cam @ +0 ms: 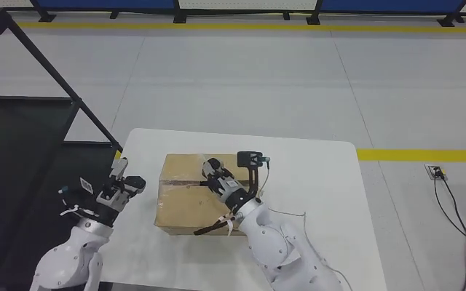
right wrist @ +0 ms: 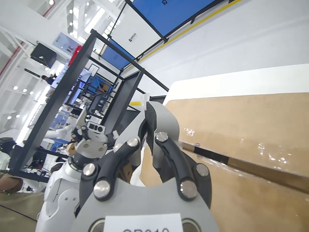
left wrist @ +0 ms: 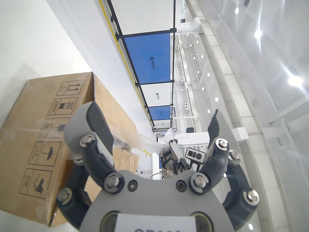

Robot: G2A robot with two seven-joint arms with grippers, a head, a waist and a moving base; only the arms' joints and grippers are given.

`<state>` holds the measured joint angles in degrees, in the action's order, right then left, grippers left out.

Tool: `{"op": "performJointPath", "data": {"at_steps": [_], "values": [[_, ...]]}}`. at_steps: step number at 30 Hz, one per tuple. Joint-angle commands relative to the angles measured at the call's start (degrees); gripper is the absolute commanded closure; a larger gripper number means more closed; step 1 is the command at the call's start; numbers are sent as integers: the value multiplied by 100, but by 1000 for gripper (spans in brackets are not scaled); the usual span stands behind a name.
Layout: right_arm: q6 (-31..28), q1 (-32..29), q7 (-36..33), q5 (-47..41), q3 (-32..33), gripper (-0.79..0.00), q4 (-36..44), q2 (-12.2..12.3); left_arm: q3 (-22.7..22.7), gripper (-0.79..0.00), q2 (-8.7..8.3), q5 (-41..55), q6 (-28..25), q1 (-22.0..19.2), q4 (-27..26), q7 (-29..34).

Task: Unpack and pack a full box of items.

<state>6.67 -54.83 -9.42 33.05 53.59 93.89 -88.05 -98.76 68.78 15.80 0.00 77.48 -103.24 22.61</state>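
Cardboard box [cam: 182, 198] closed, contents hidden, left claw [left wrist: 154, 112] spread open beside it, right claw [right wrist: 148, 108] pinched closed above lid

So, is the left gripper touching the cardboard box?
Apart. In the top view, bare table shows between the left gripper and the cardboard box.
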Motion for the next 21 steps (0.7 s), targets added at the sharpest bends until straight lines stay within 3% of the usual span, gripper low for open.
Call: {"op": "performJointPath", "data": {"at_steps": [1, 11, 21], "values": [[-120, -12, 74, -70, 1, 0, -45, -12, 128, -785, 1, -101, 9, -156, 123, -19], [-119, 144, 236, -248, -84, 0, -277, -119, 779, -785, 0, -394, -34, -864, 883, 442], [-64, 170, 278, -308, -92, 0, -338, -189, 1045, -785, 5, -554, -48, -1049, 1270, 428]]}}
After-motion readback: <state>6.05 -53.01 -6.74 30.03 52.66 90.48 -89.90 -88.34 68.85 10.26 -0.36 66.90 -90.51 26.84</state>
